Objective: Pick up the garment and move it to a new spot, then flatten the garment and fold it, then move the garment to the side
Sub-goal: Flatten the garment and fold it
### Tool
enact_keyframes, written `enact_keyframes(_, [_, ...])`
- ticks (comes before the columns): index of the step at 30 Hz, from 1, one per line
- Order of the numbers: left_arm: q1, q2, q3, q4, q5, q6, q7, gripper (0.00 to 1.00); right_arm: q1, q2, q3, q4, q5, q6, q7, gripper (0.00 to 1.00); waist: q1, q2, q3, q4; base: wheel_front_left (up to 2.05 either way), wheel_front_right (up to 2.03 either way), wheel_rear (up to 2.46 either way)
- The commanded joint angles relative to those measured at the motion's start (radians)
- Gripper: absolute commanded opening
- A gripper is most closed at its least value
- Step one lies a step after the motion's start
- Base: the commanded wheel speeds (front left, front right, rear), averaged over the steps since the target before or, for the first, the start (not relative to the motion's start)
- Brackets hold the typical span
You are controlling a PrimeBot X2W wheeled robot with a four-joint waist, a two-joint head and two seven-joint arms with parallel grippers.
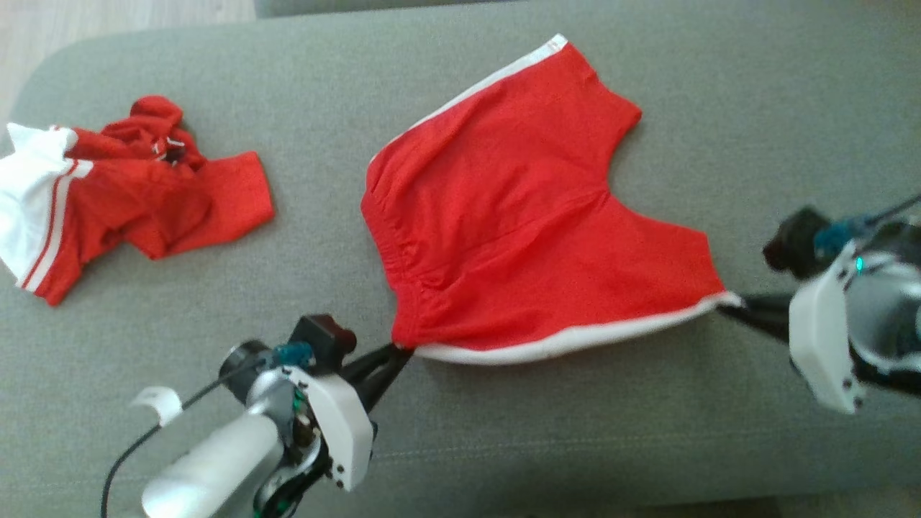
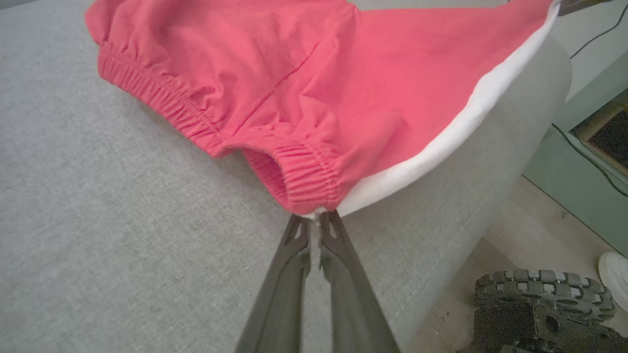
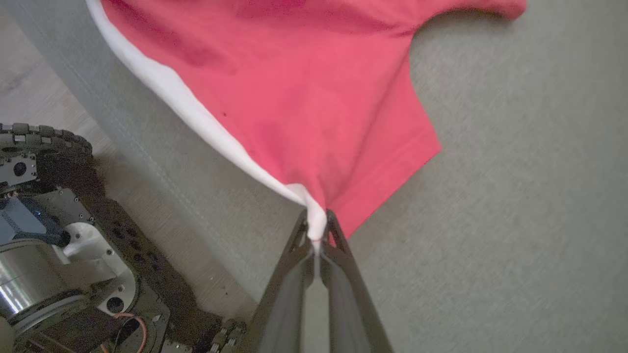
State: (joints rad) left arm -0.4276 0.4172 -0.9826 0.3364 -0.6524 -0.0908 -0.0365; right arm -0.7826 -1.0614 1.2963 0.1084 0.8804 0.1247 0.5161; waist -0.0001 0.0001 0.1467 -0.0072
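Note:
The garment [image 1: 525,223] is a pair of red shorts with white side stripes, spread across the middle of the grey cushion [image 1: 504,432]. My left gripper [image 1: 403,350] is shut on the waistband corner at the near left, where red elastic meets the white stripe [image 2: 314,215]. My right gripper [image 1: 727,303] is shut on the leg hem corner at the near right, pinching the white stripe's end [image 3: 316,230]. The near edge sags in a slack curve between the two grips and the far leg lies flat.
A second red and white garment [image 1: 122,194] lies crumpled at the cushion's far left. The cushion's front edge runs close below both grippers. Beyond it, wood floor [image 2: 530,235] and the robot's wheeled base [image 3: 59,230] show, with a white shoe [image 2: 615,274] at the left wrist view's right edge.

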Motion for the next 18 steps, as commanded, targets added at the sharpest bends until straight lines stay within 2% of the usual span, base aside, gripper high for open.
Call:
enact_keyframes(1, [-0.055,0.035,0.048,-0.030,-0.002,0.006,-0.002,0.00,-0.027,-0.034,-0.025,-0.020,0.002,0.006,-0.012,0.00,0.0001,-0.0001,0.016,0.003,0.00,0.00,0.00])
enact_keyframes(9, [-0.169,0.038,0.116,-0.125,-0.023,0.031,0.025,0.00,-0.226,0.004,-0.036,0.006,-0.006,0.006,0.008,0.00,0.0001,-0.0001,0.124,0.051,0.00,0.00,0.00])
enact_keyframes(18, [-0.321,-0.006,0.158,-0.097,-0.027,0.022,0.025,0.00,-0.437,0.045,-0.023,0.091,-0.009,0.006,0.053,0.00,0.0001,-0.0001,0.231,0.121,0.00,0.00,0.00])
